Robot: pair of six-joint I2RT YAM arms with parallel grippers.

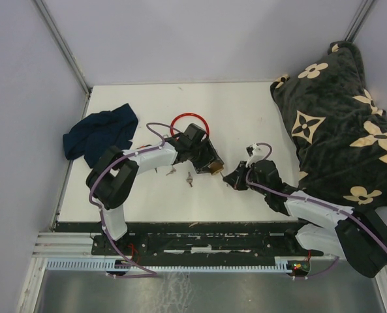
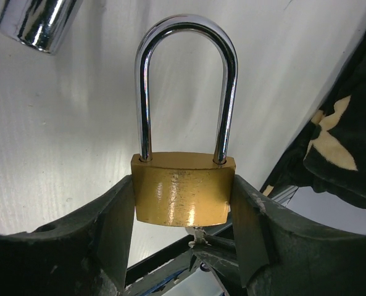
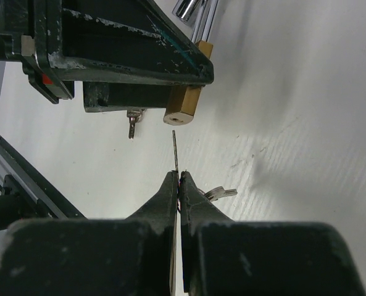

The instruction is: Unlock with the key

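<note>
A brass padlock (image 2: 183,191) with a chrome shackle (image 2: 187,24) is clamped by its sides between my left gripper's (image 2: 183,206) fingers (image 2: 116,219). The shackle is seated in the body. In the top view the padlock (image 1: 215,171) sits mid-table, held by the left gripper (image 1: 209,163). My right gripper (image 3: 179,179) is shut on a key (image 3: 174,151). Its thin blade points up at the padlock's (image 3: 184,108) underside, with a small gap between tip and lock. In the left wrist view the key tip (image 2: 198,234) shows just below the lock.
A spare key (image 3: 223,193) hangs beside the right fingers, and more keys (image 1: 189,179) lie on the table. A red ring (image 1: 190,120), a blue cloth (image 1: 98,134) and a dark flowered blanket (image 1: 340,124) lie around. A chrome piece (image 2: 34,21) sits beyond the shackle.
</note>
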